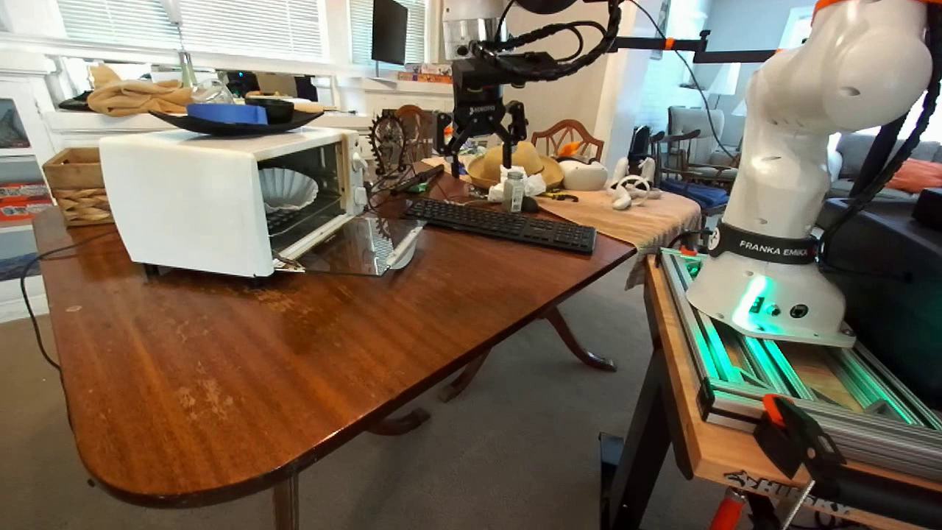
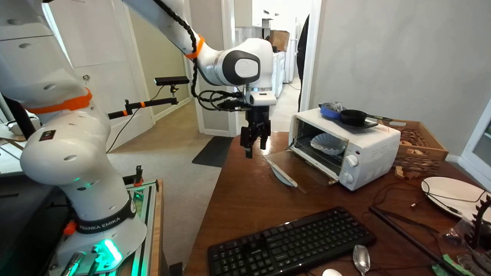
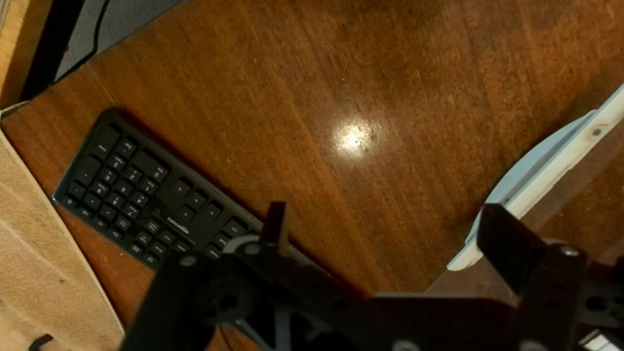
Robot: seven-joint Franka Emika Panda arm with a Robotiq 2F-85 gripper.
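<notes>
The gripper (image 3: 385,222) hangs above the table (image 3: 312,97), spread wide, holding nothing. In the wrist view, the oven door (image 3: 546,181) lies right of it, its long edge slanting; the keyboard (image 3: 146,190) lies left.

1. In an exterior view, your arm (image 2: 65,153) rises from its base (image 2: 130,230) at near left and reaches toward the right.
2. Your wrist (image 2: 264,65) bends downward at its end.
3. Your end effector (image 2: 256,149) points down, its fingers (image 3: 507,243) spread well apart.

Daylight glows through the blinds (image 1: 250,28); glare spots the tabletop (image 3: 302,87).
</notes>
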